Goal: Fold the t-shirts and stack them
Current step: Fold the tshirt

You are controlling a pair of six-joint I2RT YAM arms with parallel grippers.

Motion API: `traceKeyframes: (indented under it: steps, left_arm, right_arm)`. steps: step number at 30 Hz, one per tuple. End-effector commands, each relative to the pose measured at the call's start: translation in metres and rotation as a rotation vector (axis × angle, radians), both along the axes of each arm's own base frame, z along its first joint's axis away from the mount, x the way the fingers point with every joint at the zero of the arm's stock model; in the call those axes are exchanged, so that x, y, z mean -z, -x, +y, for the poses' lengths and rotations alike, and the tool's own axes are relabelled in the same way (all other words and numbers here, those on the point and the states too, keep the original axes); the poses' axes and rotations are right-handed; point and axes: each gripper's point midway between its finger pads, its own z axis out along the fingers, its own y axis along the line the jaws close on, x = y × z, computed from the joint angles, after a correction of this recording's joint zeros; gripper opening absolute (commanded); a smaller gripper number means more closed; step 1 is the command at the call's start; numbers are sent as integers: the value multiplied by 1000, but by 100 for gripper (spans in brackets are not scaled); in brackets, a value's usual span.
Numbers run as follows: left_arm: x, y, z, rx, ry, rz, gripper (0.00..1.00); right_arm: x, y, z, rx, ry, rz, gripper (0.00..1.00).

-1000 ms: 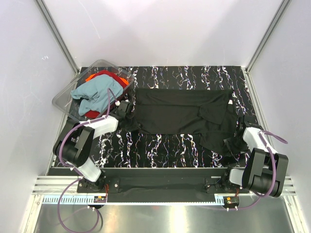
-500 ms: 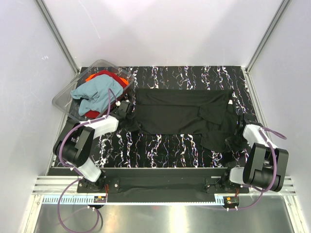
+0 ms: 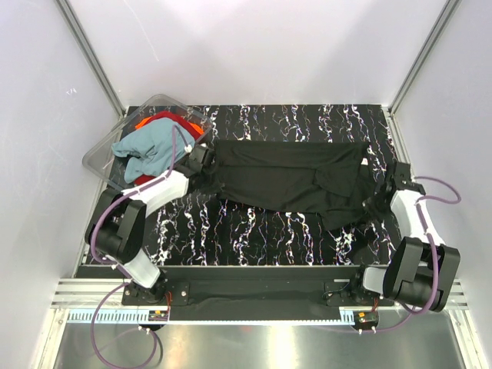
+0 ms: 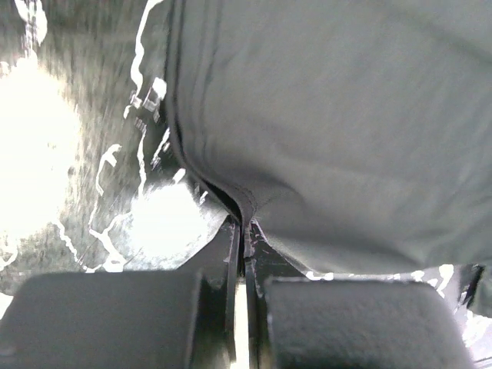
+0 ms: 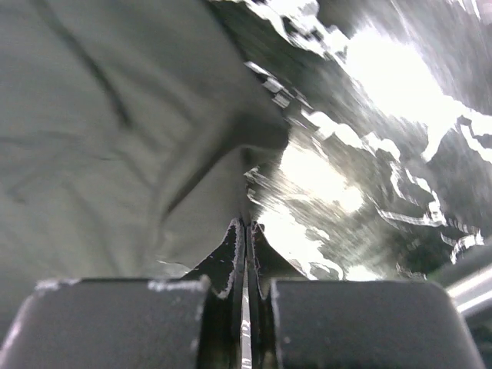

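The black t-shirt (image 3: 288, 175) lies spread across the middle of the table, partly folded. My left gripper (image 3: 204, 157) is shut on its left edge; the left wrist view shows the hem (image 4: 247, 201) pinched between the jaws. My right gripper (image 3: 382, 197) is shut on its right edge, with the cloth (image 5: 138, 138) pinched at the jaw tips. The teal-blue t-shirt (image 3: 151, 150) and the red-orange t-shirt (image 3: 171, 120) lie bunched in the clear tub at the back left.
The clear plastic tub (image 3: 98, 157) stands tilted at the table's back left corner, close beside my left arm. The table top (image 3: 254, 231) is black with white marbling. White walls with metal rails close in the sides and back.
Both grippers have moved away from the near edge toward the back, carrying the shirt's left and right ends with them. The lower flap at the right has been drawn up.
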Motion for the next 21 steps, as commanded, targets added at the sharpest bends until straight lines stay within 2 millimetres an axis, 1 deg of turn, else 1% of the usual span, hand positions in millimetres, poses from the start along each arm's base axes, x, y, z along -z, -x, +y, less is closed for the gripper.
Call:
traceKeyframes:
  steps: [1, 2, 3, 4, 5, 6, 7, 8, 9, 10, 11, 12, 13, 14, 15, 16, 17, 19, 20, 21]
  left_arm:
    - [-15, -25, 2, -6, -59, -46, 0]
    - [-16, -28, 2, -7, -65, -45, 0]
    - [-23, -37, 2, -17, -75, -63, 0]
    - [-17, -38, 5, -22, -98, -44, 0]
    - [-23, -47, 8, -37, -111, -62, 0]
    - [-20, -51, 8, -37, -124, -55, 0]
    - [-19, -54, 11, -42, -130, -49, 0]
    - [-26, -62, 9, -46, -125, -64, 0]
    - [-21, -66, 10, -47, -139, -55, 0]
    - [-19, -68, 13, -51, -151, -44, 0]
    - [-26, -77, 11, -57, -152, -59, 0]
    - [-19, -79, 12, -57, -164, -42, 0]
    - [-18, -80, 14, -61, -174, -34, 0]
    - [-22, -86, 15, -68, -178, -47, 0]
    - [-17, -88, 17, -70, -189, -36, 0]
    - [-16, -89, 18, -69, -197, -28, 0]
    - [-19, -93, 17, -68, -200, -36, 0]
    - [-15, -94, 18, -68, -214, -25, 0]
    - [-19, -99, 17, -72, -209, -37, 0]
    - [-18, -100, 17, -70, -211, -34, 0]
  right_arm:
    - [-20, -33, -6, -124, 39, -86, 0]
    - [-18, -38, -6, -143, 32, -77, 0]
    - [-23, -49, -8, -189, 46, -104, 0]
    - [-26, -56, -2, -225, 14, -127, 0]
    - [-24, -61, -2, -241, 8, -127, 0]
    - [-30, -70, -3, -258, 17, -152, 0]
    - [-32, -74, -4, -260, 19, -154, 0]
    - [-31, -78, -6, -260, 20, -149, 0]
    - [-36, -85, -10, -253, 39, -163, 0]
    - [-37, -88, -13, -247, 48, -165, 0]
    - [-36, -92, -15, -243, 53, -165, 0]
    - [-41, -100, -18, -239, 66, -181, 0]
    - [-42, -104, -20, -238, 70, -185, 0]
    - [-38, -108, -22, -236, 68, -172, 0]
    - [-44, -115, -24, -240, 76, -187, 0]
    - [-45, -119, -25, -242, 77, -189, 0]
    - [-47, -127, -27, -243, 78, -197, 0]
    - [-48, -134, -24, -245, 55, -209, 0]
    - [-50, -140, -24, -241, 48, -225, 0]
    - [-52, -143, -24, -242, 46, -232, 0]
